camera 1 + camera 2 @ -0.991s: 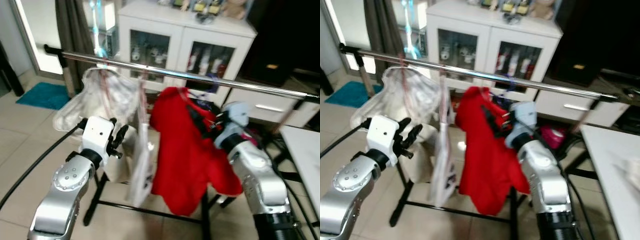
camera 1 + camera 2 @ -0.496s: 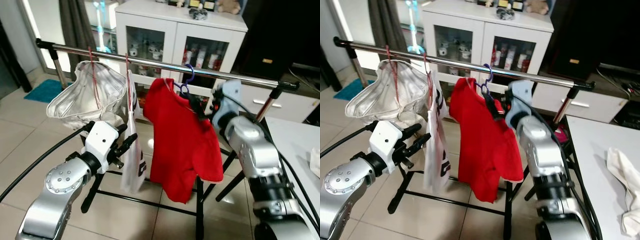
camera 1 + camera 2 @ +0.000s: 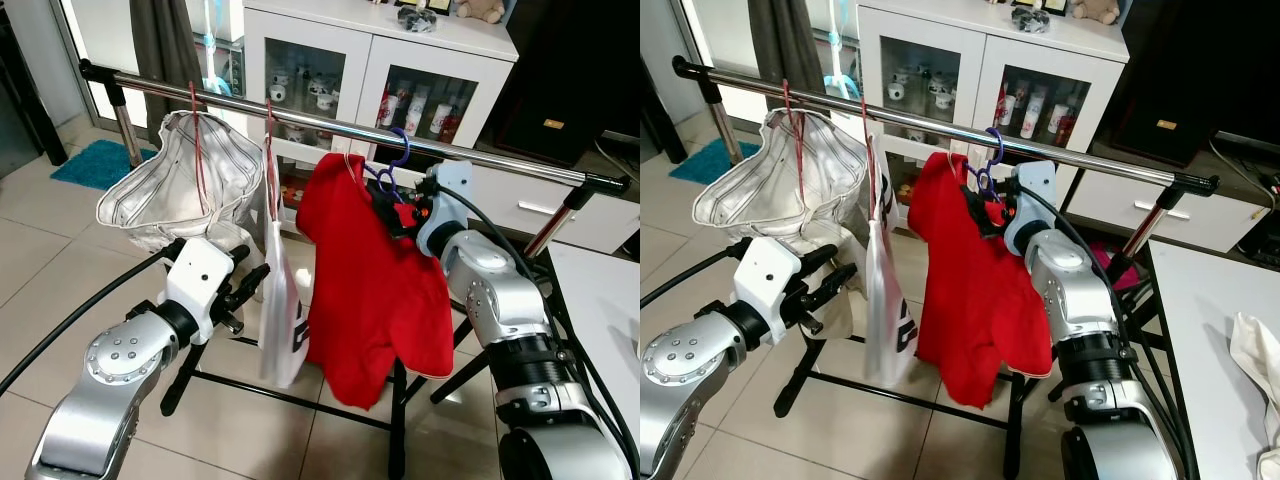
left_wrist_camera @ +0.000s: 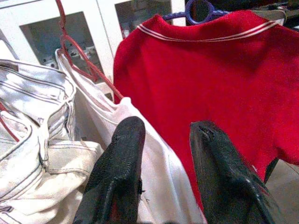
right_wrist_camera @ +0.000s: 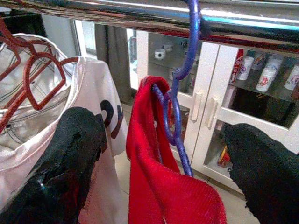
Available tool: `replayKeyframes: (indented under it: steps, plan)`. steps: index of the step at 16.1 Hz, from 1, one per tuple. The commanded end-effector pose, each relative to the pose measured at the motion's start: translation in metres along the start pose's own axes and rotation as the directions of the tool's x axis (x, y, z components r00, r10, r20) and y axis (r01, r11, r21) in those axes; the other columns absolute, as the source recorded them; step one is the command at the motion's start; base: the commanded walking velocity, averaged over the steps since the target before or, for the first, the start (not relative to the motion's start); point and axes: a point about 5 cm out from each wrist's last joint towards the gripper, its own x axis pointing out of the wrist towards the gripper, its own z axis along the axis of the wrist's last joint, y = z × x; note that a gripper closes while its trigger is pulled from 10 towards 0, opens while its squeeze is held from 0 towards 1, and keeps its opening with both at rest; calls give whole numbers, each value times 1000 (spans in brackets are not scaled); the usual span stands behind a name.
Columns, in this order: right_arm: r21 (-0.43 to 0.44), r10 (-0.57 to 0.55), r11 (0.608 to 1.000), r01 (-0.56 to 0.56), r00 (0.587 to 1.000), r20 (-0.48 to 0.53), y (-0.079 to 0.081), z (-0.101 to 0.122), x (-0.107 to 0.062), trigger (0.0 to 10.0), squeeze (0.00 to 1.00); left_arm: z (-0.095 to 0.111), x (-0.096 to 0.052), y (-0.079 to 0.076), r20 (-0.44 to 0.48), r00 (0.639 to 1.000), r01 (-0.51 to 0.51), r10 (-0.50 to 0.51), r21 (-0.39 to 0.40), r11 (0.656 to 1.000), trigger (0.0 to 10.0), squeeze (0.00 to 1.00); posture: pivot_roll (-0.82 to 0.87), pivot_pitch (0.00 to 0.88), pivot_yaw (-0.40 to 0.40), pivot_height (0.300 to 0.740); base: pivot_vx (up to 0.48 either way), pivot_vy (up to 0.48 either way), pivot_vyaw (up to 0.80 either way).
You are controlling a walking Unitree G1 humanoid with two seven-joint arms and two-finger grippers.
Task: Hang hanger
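The right arm is raised and bent forward, so that the right gripper (image 5: 163,154) is held just below the chrome rail (image 3: 340,125) of the clothes rack. Its jaws are spread wide, one to each side of the purple hanger (image 5: 180,93), and nothing is gripped between them. The hanger is hooked over the rail and hangs straight down, hook uppermost, with its long axis running roughly across the rail. A red shirt (image 3: 375,290) is carried on it and falls to the left of the right forearm.

The left arm is bent at the elbow and held lower, with the left gripper (image 3: 245,288) pointed toward the garments. Its jaws are parted slightly and are closed on nothing; they are seen just short of the white shirt (image 3: 283,320).

That white shirt is hung on a red hanger (image 4: 79,51) just beside the red shirt. Further along the rail, toward the robot's left, a pair of pale jeans (image 3: 165,195) is hung. A white glass-fronted cabinet (image 3: 980,70) is seen behind the rack.
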Motion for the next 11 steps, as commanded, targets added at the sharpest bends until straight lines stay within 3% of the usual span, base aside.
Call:
replayKeyframes:
  steps: [1,6,11]
  plan:
    - [8,-24,1000,24,1000,15,-6,3,-1,10000,1000,3,-1,-3,6,1000,16,-17,5,1000,10000,0,55,0,-115,740,0,0,0]
    - [-4,-24,1000,24,999,-22,-12,10,13,10000,1000,7,-3,-10,22,993,118,-118,-2,993,10000,0,42,0,-119,740,0,0,0]
    - [-18,-10,1000,9,998,-59,-16,21,30,10000,1000,3,-12,-9,-10,989,146,-146,7,989,10000,0,53,0,-128,740,0,0,0]
